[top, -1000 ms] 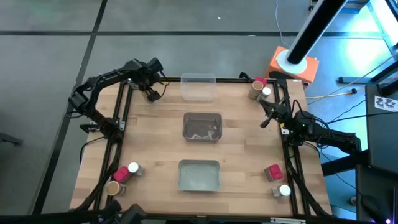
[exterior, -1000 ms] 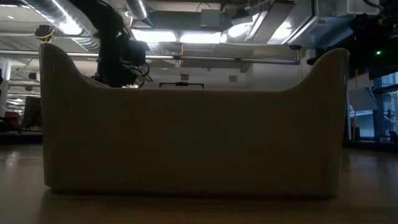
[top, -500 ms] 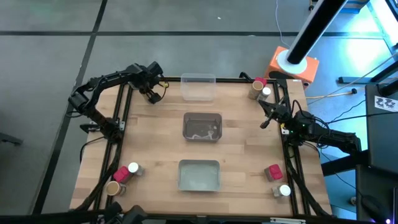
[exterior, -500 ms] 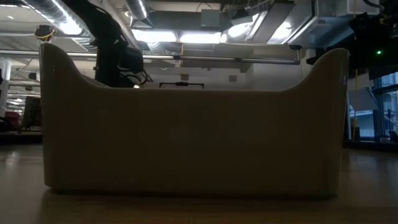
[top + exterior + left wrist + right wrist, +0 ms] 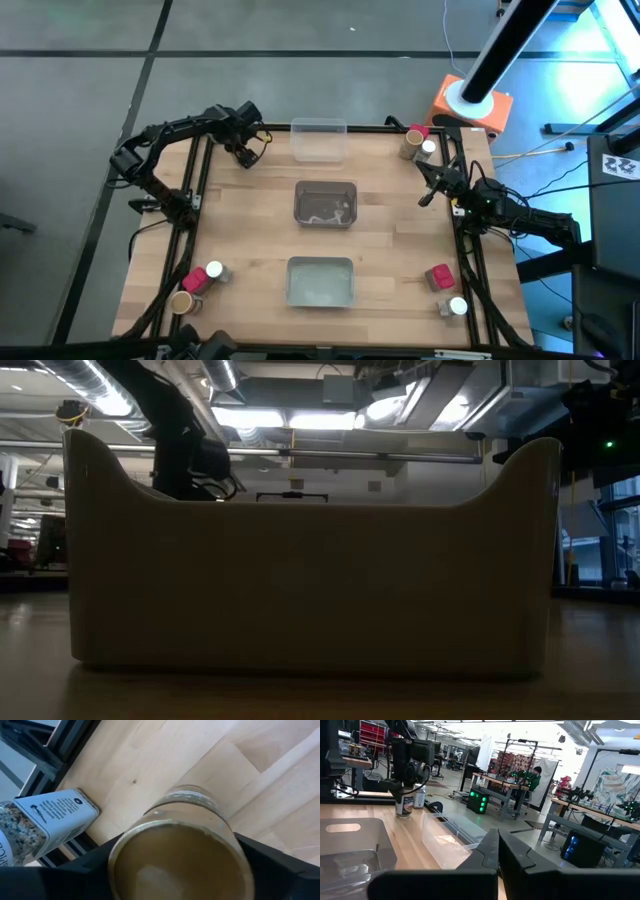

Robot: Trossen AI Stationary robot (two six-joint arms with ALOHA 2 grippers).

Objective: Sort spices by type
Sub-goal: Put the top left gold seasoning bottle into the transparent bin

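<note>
My left gripper is at the table's far left corner, closing on a tan-topped brown spice cylinder, which also shows upright in the right wrist view. A white-labelled spice jar stands beside it at the table's edge. Other spices stand in groups: far right corner, near left, near right. My right gripper waits shut over the table's right side, touching nothing. My left gripper has the brown cylinder between its two fingers near the tan top, coming from above and pointing down. The cylinder is upright, with its base at table level. Whether the base touches the wood, I cannot tell.
Three trays lie in a row down the table's middle: a clear one at the far edge, a grey one in the centre, another grey one near. The near tray's wall fills the low view. An orange device stands beyond the far right corner.
My left gripper has sunk a little toward the table at the far left corner, and is now closing on the cylinder.
</note>
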